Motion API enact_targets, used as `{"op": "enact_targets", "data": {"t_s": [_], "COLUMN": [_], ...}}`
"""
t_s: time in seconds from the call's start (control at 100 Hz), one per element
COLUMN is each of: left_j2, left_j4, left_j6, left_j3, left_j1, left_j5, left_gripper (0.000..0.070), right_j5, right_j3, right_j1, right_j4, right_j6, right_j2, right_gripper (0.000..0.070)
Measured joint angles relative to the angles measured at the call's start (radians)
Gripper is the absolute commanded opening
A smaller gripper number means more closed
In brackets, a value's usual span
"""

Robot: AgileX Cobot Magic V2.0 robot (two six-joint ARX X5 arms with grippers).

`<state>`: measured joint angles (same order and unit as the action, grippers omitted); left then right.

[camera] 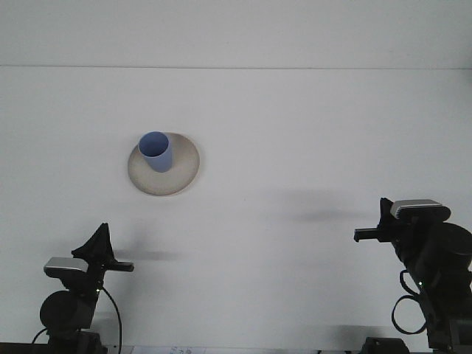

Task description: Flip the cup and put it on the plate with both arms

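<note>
Standing upright on a round beige plate (pixel 177 173), the blue cup (pixel 155 150) occupies the plate's left portion, with its base on the plate surface and its top face turned toward the camera. Whether that top face is an open mouth or a closed base cannot be told from this view. The plate rests flat on the white bench (pixel 310 133), left of the bench centre and roughly midway between the far edge and the near edge.

The left claw (pixel 110 259) is positioned low near the near left corner of the bench, well apart from the plate and below it in the frame. A thin dark tip projects to the right from its body. Whether its fingers are spread or closed cannot be told.

The right claw (pixel 366 234) is positioned near the near right corner of the bench, well apart from the plate. A dark tip projects to the left from its body. Its finger state cannot be told either.

Neither claw is touching the cup or the plate. A faint shadow lies on the bench surface beside each arm.
</note>
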<state>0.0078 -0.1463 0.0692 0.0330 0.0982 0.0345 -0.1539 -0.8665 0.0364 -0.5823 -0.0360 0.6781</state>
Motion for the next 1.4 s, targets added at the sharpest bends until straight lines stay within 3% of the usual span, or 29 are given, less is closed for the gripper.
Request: {"op": "enact_targets", "data": {"t_s": [0.97,1.4], "left_j2": [-0.003,-0.003], "left_j4": [-0.003,-0.003], "left_j6": [0.0,0.0], "left_j3": [0.0,0.0], "left_j1": [0.0,0.0], "left_j5": [-0.006,-0.006], "left_gripper": [0.0014,0.0014], "right_j5": [0.01,0.023], "right_j3": [0.014,0.491], "right_j1": [-0.003,-0.003], "right_j4": [0.041,0.652], "right_j6": [-0.003,-0.006], "right_j2": [-0.011,-0.348], "right_gripper": [0.0015,0.0015]}}
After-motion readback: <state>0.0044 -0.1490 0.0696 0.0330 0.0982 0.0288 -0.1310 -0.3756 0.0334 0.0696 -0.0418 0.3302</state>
